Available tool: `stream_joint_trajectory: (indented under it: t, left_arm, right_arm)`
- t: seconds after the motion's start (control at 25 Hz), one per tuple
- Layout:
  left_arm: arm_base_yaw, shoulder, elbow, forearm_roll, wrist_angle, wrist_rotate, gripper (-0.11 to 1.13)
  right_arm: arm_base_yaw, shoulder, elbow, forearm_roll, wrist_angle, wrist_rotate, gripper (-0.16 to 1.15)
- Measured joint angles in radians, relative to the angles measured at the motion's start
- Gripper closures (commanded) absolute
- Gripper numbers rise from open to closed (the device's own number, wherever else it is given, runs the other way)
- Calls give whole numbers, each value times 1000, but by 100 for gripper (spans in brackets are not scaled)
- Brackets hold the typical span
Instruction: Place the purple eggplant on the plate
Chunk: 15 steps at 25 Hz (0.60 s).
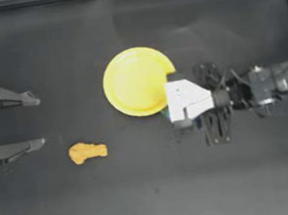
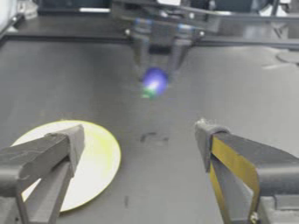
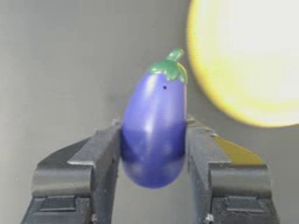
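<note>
Nothing here can be read: no words, labels, brand marks, numbers or signs show on anything in any of the three views.

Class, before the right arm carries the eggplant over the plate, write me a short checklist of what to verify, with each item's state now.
1. Right gripper fingers clamp the eggplant on both sides: ok.
2. Eggplant lifted off the table: ok.
3. Plate bare, room to set down: ok.
4. Eggplant above the plate: not ok, it is beside the rim.
5. Left gripper parked at the left, out of the way: ok.
6. Orange food piece away from the path: ok.
</note>
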Motion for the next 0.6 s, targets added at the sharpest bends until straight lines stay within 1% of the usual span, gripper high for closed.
stream_joint_trajectory:
  t: [0.12, 0.2, 0.4, 0.48, 0.6]
  left_arm:
    - [0, 2, -2, 0, 0, 0, -1]
    - [0, 2, -2, 0, 0, 0, -1]
    - [0, 6, -2, 0, 0, 0, -1]
    - [0, 11, -2, 0, 0, 0, -1]
    - [0, 18, -2, 0, 0, 0, -1]
  right_arm:
    - [-43, 32, -35, 0, -2, -63, 71]
    - [-81, 64, -69, 31, -2, -140, 71]
    - [-163, 143, -152, 147, -6, -314, 72]
    - [-198, 184, -189, 202, -9, -393, 72]
    - [-238, 244, -236, 259, -9, -471, 72]
